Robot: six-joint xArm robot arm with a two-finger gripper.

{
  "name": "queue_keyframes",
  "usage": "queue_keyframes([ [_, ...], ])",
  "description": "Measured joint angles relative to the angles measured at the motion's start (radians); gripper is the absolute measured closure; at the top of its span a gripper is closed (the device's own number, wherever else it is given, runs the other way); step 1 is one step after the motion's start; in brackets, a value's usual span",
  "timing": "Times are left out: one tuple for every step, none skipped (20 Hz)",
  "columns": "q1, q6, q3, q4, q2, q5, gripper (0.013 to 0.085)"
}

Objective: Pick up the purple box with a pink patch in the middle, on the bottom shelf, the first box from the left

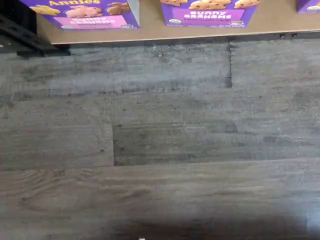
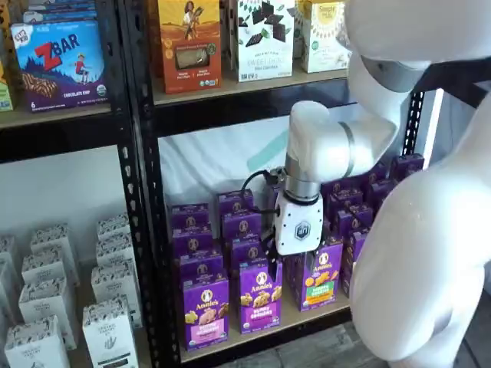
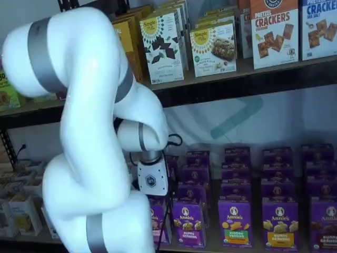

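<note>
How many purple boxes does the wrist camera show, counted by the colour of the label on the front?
Box with pink label: 1
Box with purple label: 1
Box with label out of frame, only a corner shows: 1
Total: 3

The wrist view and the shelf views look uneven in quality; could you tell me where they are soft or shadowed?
Wrist view: soft overall, the purple box lettering blurred, a dark shadow on the floor. Both shelf views: sharper, evenly lit, the bright white arm blocking much.
</note>
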Motion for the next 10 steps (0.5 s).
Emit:
queue_keyframes([
  [0.001,0.005,-0.009,-0.006,0.026,-0.017,0.0130],
  [0.001,0.008,-0.018,-0.011,0.053,-0.035,0.0130],
  [0.001,0.016,-0.029,-0.022,0.077,-0.051,0.0130],
  [0.001,0.028,-0.040,-0.037,0.101,-0.064,0.0130],
  [0.000,0.037,-0.053,-0.048,0.126,-0.077,0.0130],
  [-0.001,0.044,-0.069,-0.058,0.153,-0.087,0.0130],
  [-0.001,0.041,-0.085,-0.056,0.178,-0.094,0.0130],
  [-0.001,0.034,-0.102,-0.047,0.203,-0.099,0.0130],
  [0.001,0.018,-0.118,-0.029,0.226,-0.105,0.0130],
  [0.003,0.001,-0.135,-0.008,0.249,-0.109,0.0130],
])
